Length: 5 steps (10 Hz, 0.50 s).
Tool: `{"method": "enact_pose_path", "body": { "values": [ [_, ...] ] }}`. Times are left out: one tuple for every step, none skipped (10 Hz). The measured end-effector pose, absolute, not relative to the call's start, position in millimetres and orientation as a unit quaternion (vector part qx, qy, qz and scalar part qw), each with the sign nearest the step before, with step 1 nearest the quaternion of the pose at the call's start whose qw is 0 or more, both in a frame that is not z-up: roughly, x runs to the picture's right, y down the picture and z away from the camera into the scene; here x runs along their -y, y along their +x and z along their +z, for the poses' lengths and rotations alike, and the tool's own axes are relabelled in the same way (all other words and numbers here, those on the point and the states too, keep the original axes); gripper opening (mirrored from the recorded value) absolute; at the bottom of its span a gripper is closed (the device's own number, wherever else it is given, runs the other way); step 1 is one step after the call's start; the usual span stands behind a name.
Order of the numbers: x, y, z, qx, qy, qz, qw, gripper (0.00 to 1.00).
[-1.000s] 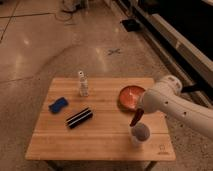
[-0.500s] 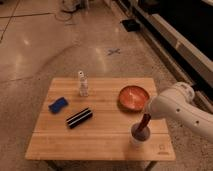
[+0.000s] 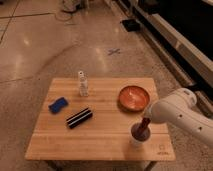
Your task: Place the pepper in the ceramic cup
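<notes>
The white ceramic cup (image 3: 136,142) stands on the wooden table (image 3: 107,137) near its front right edge. My gripper (image 3: 145,123) reaches in from the right at the end of the white arm and sits directly over the cup's mouth. It is opening to let go of the red pepper (image 3: 140,131), which hangs tip-down into the top of the cup. The cup's inside is hidden by the pepper and the gripper.
An orange-red bowl (image 3: 134,97) sits just behind the cup at the right. A clear bottle with a white cap (image 3: 83,84) stands at the back middle. A black striped block (image 3: 79,117) and a blue object (image 3: 58,104) lie at the left.
The gripper has moved down and slightly to the right with the pepper, from above the cup to its mouth. The other objects have not moved.
</notes>
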<state>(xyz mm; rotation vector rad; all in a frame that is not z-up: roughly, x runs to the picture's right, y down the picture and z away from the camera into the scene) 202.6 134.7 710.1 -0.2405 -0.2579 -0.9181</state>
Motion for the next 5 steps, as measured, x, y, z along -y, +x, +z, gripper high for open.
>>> {"method": "enact_pose_path", "body": {
  "values": [
    [-135.5,202.0,709.8,0.124,-0.112,-0.443,0.881,0.80],
    [-133.4,201.3,708.8,0.122,-0.106,-0.446,0.880,0.80],
    [-131.2,200.4,707.8,0.118,-0.100,-0.453,0.878,0.80],
    [-128.9,199.0,707.3,0.114,-0.095,-0.459,0.876,0.80],
    [-128.8,198.6,707.4,0.114,-0.095,-0.459,0.876,0.80]
  ]
}}
